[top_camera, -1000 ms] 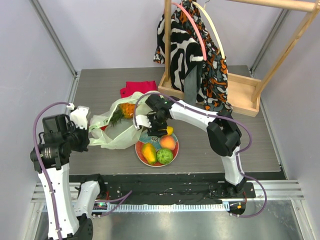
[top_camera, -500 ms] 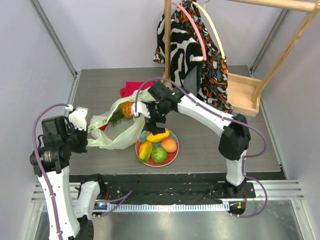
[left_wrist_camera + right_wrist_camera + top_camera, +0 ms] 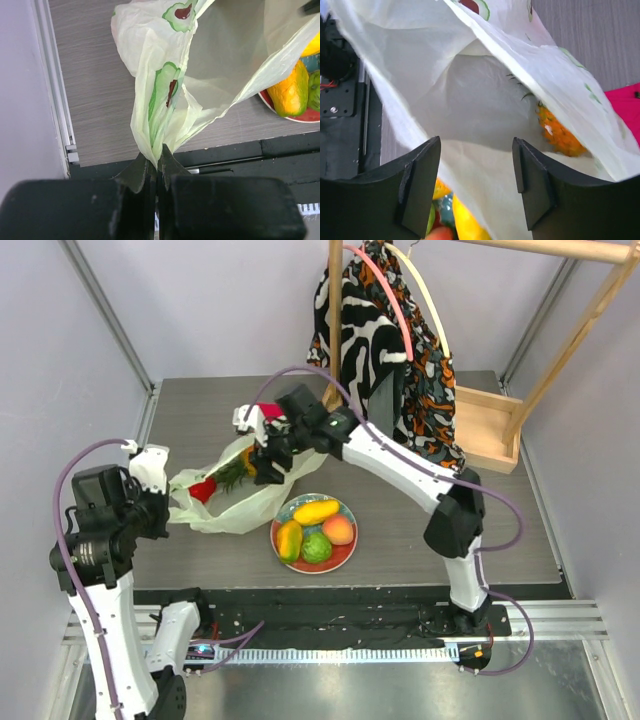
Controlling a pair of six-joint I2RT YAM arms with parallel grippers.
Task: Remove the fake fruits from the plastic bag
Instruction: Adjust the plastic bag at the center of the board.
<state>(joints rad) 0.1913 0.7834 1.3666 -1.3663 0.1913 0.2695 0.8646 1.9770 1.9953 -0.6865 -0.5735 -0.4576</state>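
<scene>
Left wrist view shows our left gripper (image 3: pixel 159 162) clamped on the plastic bag (image 3: pixel 170 90), presumably anchoring it, while our right gripper (image 3: pixel 475 155), jaws apart, faces its mouth, where we see the pineapple (image 3: pixel 554 131) inside.

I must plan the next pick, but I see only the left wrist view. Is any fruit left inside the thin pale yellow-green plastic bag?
Observer: Yes. A small orange plastic pineapple with green leaves lies inside the thin pale yellow-green plastic bag.
Operator: Is there anything else in it?
Observer: A glossy red pepper-like plastic fruit sits at the bag's left end in the top view.
Operator: And where is the right end effector?
Observer: The right end effector is at the bag's mouth, looking inside. Its jaws are open and hold nothing.
</scene>
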